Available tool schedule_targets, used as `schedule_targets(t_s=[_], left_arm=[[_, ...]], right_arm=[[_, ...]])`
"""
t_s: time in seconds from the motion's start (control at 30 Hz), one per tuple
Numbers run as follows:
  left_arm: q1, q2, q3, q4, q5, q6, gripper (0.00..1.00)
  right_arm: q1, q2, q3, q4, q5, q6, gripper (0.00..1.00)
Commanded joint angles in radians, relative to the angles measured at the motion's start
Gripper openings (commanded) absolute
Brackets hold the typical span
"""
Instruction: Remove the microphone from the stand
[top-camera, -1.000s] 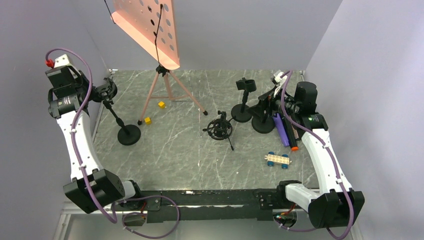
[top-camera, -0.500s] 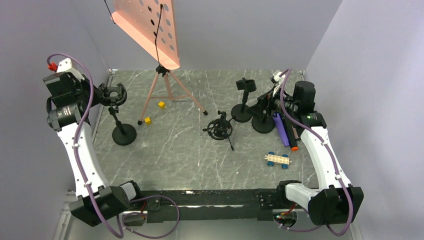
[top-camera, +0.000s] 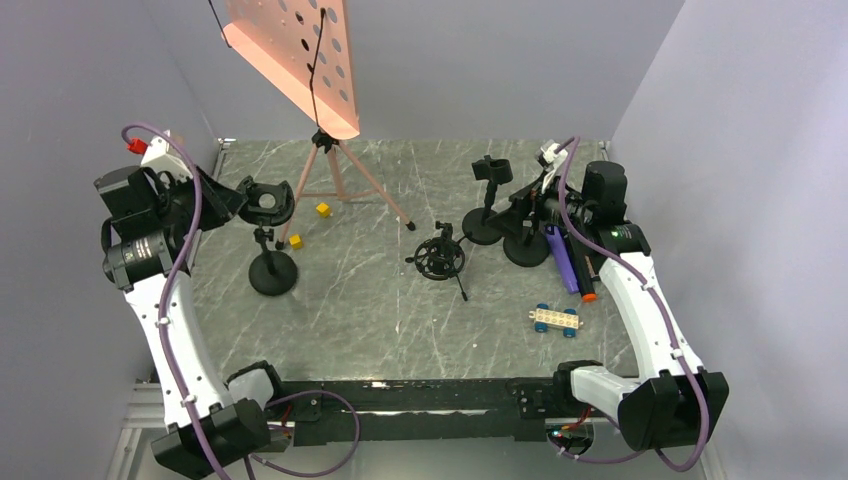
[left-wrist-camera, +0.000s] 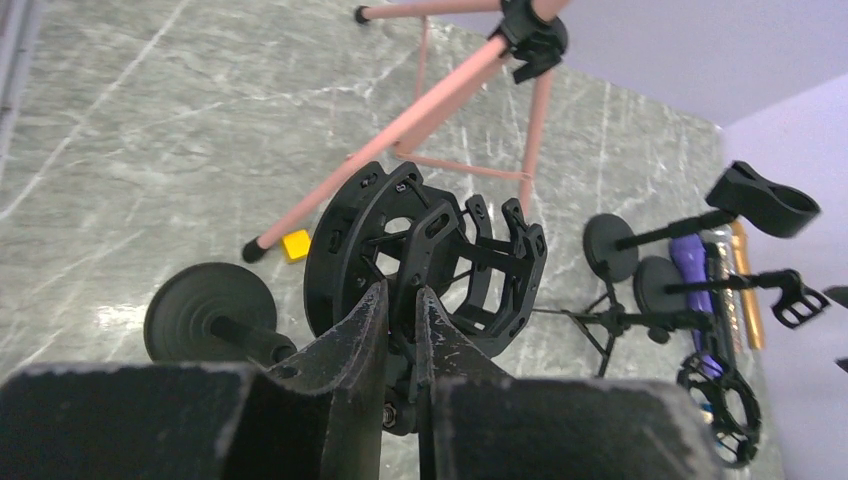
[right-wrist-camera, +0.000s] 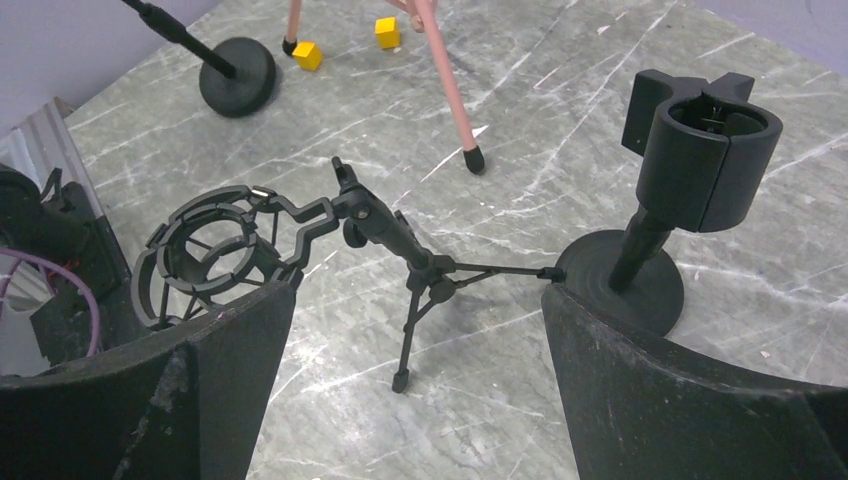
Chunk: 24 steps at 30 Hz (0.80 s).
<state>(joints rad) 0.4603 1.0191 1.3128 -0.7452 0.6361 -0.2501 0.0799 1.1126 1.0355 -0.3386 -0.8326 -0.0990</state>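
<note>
My left gripper (top-camera: 238, 200) is shut on the side frame of a black shock-mount ring (top-camera: 268, 199) on top of a short stand with a round base (top-camera: 272, 272). In the left wrist view the fingers (left-wrist-camera: 372, 318) pinch the ring (left-wrist-camera: 440, 245), which holds nothing; the base (left-wrist-camera: 208, 310) hangs above the table. A purple microphone (top-camera: 562, 258) lies flat on the table at the right, also in the left wrist view (left-wrist-camera: 694, 272). My right gripper (top-camera: 520, 208) is open and empty over the stands there (right-wrist-camera: 415, 295).
A clip stand (top-camera: 490, 172) and a second round base (top-camera: 526, 248) stand by the right gripper. A small tripod shock mount (top-camera: 440, 256) sits mid-table. A pink music stand (top-camera: 335, 175), two yellow cubes (top-camera: 323, 209), a toy car (top-camera: 556, 318), an orange-tipped stick (top-camera: 588, 290).
My left gripper has swung right toward mid-table with the shock-mount stand; the stand went from tilted to nearly upright and its base shifted right. The right arm barely moved.
</note>
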Motion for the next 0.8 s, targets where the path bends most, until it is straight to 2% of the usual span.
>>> schedule_targets(t_s=[0.0,0.1,0.2,0.3,0.5,0.77], left_arm=[[0.0,-0.088,0.006,0.024,0.117,0.004,0.0],[-0.004,-0.121,0.003,0.006,0.155,0.011,0.0],[-0.023,-0.13,-0.019,0.006,0.28,0.005,0.0],[-0.087,-0.148,-0.06,0.033,0.357,0.002,0.0],[-0.209,-0.155,-0.119,0.082,0.393,0.015,0.0],[-0.377,-0.104,-0.182,0.221,0.452,-0.006,0.0]], right_arm=[[0.01,-0.006,0.052,0.056,-0.025,0.019,1.0],[0.01,-0.007,0.058,0.049,-0.029,0.02,1.0],[0.02,-0.003,0.065,0.04,-0.037,0.013,1.0],[0.031,0.004,0.075,0.036,-0.064,0.004,1.0],[0.1,0.031,0.122,0.015,-0.13,-0.02,1.0],[0.259,0.067,0.28,-0.136,-0.127,-0.183,1.0]])
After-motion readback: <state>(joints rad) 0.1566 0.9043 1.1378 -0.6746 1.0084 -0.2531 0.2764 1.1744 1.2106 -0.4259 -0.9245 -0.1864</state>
